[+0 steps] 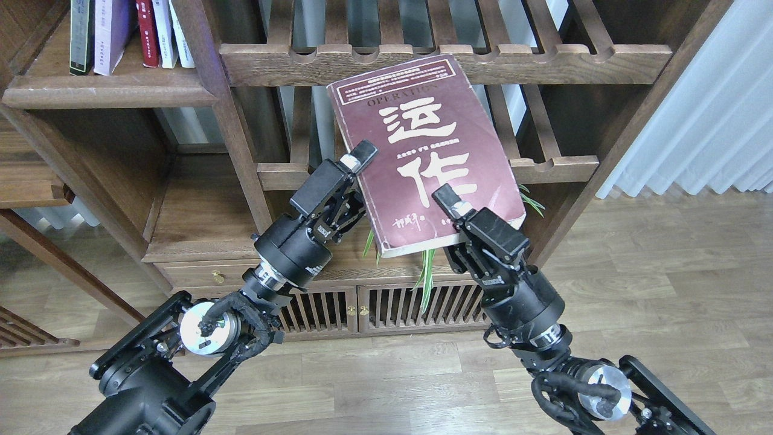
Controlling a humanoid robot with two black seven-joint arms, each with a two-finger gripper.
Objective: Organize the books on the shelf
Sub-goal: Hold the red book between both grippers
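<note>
Nearest, 2 black arms rise from the bottom edge over pale wood-plank floor (pixel 664 272). The left gripper (pixel 356 166) clasps the left edge of the maroon book (pixel 423 151); the right gripper (pixel 450 202) pinches its near edge, 1 finger visible on the cover. The book hangs tilted, cover toward the camera, in front of the slatted racks (pixel 447 63) and above a low cabinet (pixel 356 302), green leaves (pixel 426 272) poking out beneath it. To shelve it well, I judge both grips must hold firm while it swings upright and left. Far left, the shelf (pixel 109 90) carries 5 standing books (pixel 130 33). A white curtain (pixel 712 103) hangs far right.
</note>
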